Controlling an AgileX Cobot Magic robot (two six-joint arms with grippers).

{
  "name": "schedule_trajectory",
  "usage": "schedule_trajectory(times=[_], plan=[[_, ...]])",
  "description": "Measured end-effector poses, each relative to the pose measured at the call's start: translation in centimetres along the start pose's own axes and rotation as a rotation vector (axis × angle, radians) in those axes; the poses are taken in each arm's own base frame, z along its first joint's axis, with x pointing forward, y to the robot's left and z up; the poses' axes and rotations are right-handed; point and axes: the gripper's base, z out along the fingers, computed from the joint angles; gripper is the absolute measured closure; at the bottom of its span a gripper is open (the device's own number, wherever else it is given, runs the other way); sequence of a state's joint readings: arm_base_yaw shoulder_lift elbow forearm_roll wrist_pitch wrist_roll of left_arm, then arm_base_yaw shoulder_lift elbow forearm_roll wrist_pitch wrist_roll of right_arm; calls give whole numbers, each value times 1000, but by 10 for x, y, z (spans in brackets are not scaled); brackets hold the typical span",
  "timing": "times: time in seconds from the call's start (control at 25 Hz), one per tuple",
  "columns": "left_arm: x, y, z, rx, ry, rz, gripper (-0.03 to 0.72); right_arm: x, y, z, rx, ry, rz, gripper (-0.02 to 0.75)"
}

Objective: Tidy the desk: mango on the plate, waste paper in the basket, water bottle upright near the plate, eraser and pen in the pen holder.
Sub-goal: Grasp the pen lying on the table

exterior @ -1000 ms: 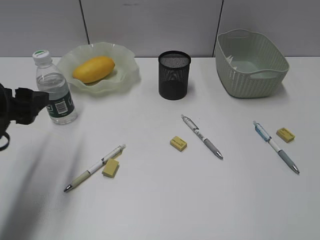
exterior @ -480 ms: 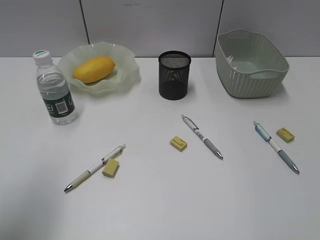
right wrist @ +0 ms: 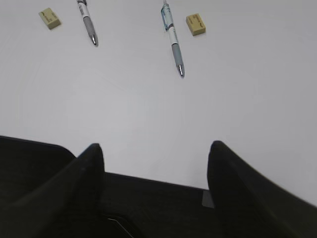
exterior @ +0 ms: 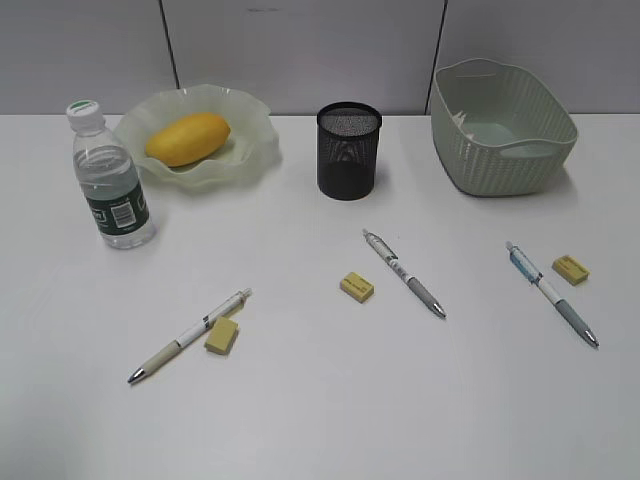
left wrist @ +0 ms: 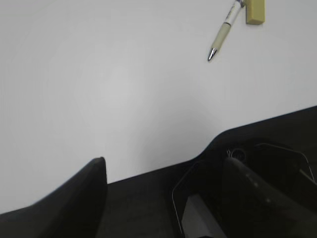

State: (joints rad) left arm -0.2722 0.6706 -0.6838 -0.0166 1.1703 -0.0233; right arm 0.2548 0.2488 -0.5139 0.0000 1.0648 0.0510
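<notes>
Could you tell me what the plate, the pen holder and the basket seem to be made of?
Plate: translucent pale green, glossy, probably plastic or glass. Pen holder: black metal mesh, see-through weave. Basket: matte pale green plastic, moulded woven pattern.

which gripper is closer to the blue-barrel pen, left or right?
Right. The right gripper hangs open short of the blue-barrel pen; the left gripper, open, sees only the cream pen and an eraser.

The pen holder (exterior: pixel 349 150) hides its contents behind dark mesh; the basket (exterior: pixel 503 128) floor is partly hidden.
</notes>
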Motion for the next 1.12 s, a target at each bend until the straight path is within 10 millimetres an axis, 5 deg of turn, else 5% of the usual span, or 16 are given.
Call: schedule_trajectory(times=[0.36, 1.12], plan=[[41, 1, -19, 8, -330, 3, 149, 0, 0, 0, 0, 0, 0, 223], [51, -3, -8, 45, -294, 60, 149, 0, 0, 0, 0, -1, -1, 225]])
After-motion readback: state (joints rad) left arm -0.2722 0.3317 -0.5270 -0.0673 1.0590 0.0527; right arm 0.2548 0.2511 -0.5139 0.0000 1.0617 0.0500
